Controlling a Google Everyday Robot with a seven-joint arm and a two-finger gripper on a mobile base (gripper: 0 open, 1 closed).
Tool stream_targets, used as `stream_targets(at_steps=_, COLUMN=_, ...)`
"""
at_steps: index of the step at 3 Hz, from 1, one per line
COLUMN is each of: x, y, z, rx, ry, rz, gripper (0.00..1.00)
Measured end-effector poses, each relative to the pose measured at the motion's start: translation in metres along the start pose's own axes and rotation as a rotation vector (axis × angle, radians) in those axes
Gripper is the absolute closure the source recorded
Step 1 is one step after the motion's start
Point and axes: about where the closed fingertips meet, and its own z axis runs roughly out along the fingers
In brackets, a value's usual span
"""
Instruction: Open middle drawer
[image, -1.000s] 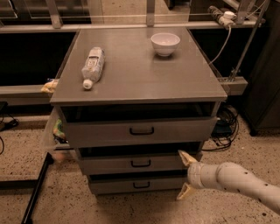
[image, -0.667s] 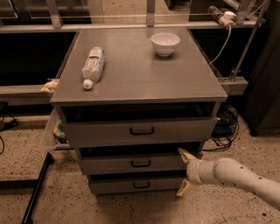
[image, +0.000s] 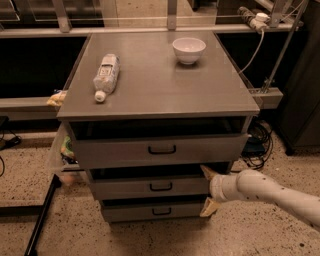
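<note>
The grey cabinet (image: 160, 82) has three drawer fronts. The middle drawer (image: 130, 188) is wide and shallow with a small black bar handle (image: 161, 187); it stands slightly out, with a dark gap above it. My gripper (image: 208, 190) is at the right end of that drawer front. Its fingers are spread, one tan fingertip (image: 206, 171) at the drawer's top edge and the other lower, in front of the bottom drawer's front. It holds nothing. My white arm (image: 270, 192) comes in from the right.
A clear plastic bottle (image: 106, 74) lies on the cabinet top and a white bowl (image: 189, 49) stands at the back. The top drawer (image: 160, 149) and the bottom drawer (image: 155, 211) also stand slightly out. Cables lie on the floor at the right (image: 257, 145).
My gripper has shifted a little to the left, closer against the right end of the middle drawer front. The drawers have not visibly moved.
</note>
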Motion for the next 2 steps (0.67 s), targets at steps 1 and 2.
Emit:
stream_targets(at_steps=1, x=0.002, y=-0.007, z=0.017, rx=-0.029, ry=0.003, rz=-0.001, gripper=0.0)
stream_targets(at_steps=2, x=0.002, y=-0.011, z=0.034, rx=-0.063, ry=0.005, rz=-0.003, gripper=0.0)
